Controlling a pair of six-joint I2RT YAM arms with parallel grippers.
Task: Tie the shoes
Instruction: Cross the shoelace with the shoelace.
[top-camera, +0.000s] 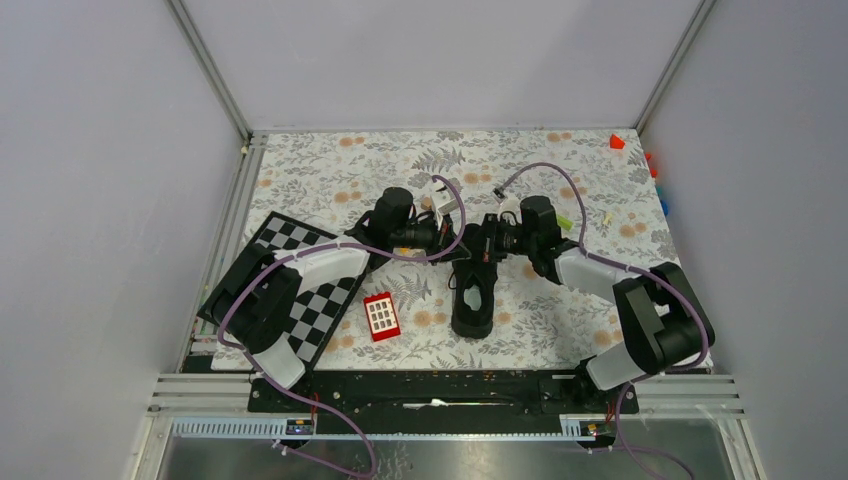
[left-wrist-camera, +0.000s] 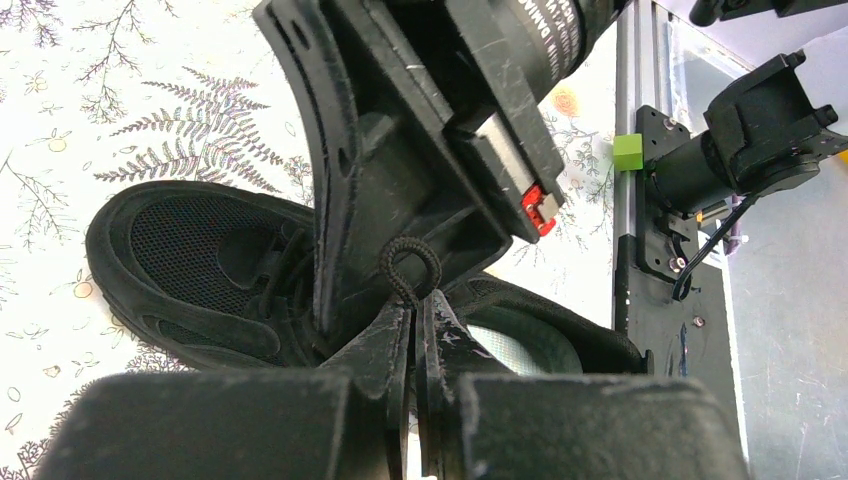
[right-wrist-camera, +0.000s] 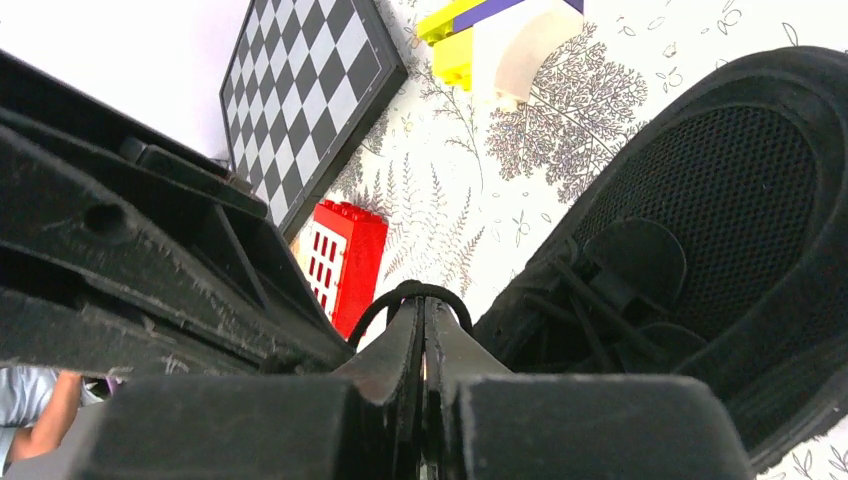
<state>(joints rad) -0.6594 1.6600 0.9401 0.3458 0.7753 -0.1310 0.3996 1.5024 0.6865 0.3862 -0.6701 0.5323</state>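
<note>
You had the left pincer (left-wrist-camera: 414, 306) and right pincer (right-wrist-camera: 422, 306) each pinching a lace loop (left-wrist-camera: 410, 243) at the sneaker's (top-camera: 472, 318) twelve o'clock end.

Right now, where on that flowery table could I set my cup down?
Free: the far strip of table beyond the shoe, and the near patch between shoe and right arm. Crowded: around the shoe's laces, and left by the checkerboard and red block.

- The whole table (top-camera: 330, 170) is being viewed from high behind its near edge, facing down.
- The shoe (left-wrist-camera: 190, 260) is being viewed close up from the left wrist, facing right.
- It is being viewed close up from the right wrist, facing the chessboard (right-wrist-camera: 300, 90).
- The shoe is being shared by all views.
</note>
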